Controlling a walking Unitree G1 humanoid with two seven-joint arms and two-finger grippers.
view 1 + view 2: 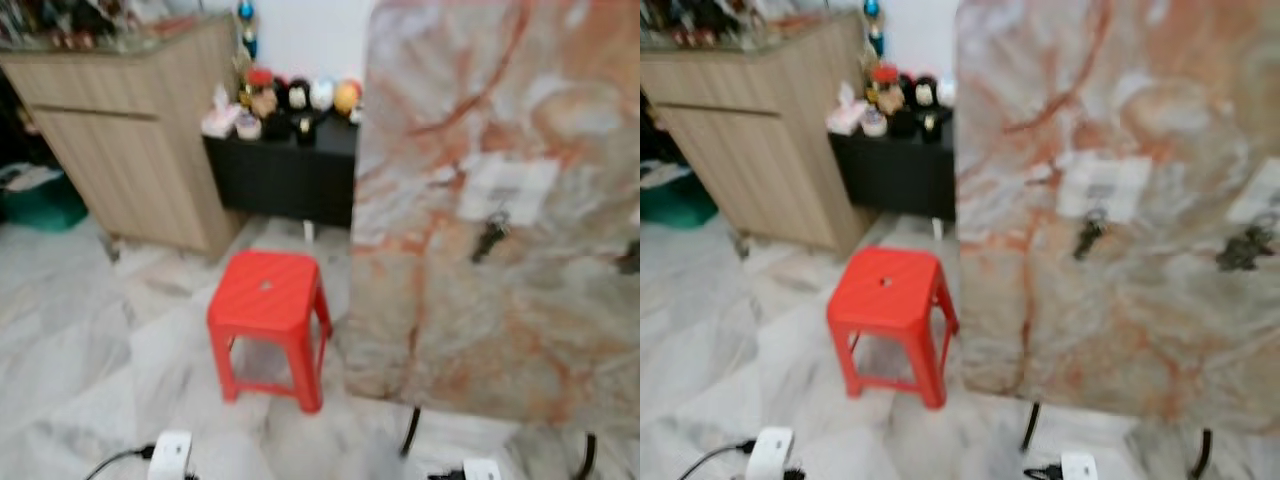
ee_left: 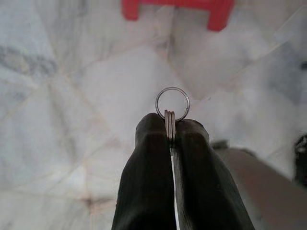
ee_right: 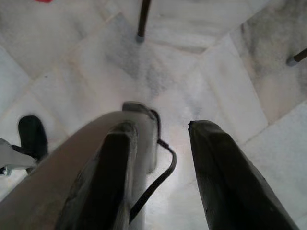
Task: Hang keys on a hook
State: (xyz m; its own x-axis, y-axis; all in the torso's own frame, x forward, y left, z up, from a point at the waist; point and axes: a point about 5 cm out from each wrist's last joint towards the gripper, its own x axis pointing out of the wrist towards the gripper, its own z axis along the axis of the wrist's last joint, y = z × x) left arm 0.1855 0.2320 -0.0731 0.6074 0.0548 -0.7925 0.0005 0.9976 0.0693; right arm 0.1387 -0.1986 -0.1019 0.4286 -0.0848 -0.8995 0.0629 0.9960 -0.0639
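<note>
Pinched between the closed fingers of the left gripper (image 2: 171,125), a silver key ring (image 2: 172,102) pokes out past the fingertips, held low over the pale marble floor (image 1: 90,340). Over the same floor the right gripper (image 3: 160,132) hangs with its fingers spread apart, holding nothing. Farther off, a red plastic stool (image 1: 268,323) stands left of a tall marble-patterned board (image 1: 500,200). On that board dark keys (image 1: 1087,236) already hang below a white hook plate (image 1: 1103,187), with another dark bunch (image 1: 1244,248) to the right. A wooden cabinet (image 1: 130,140) stands far left.
</note>
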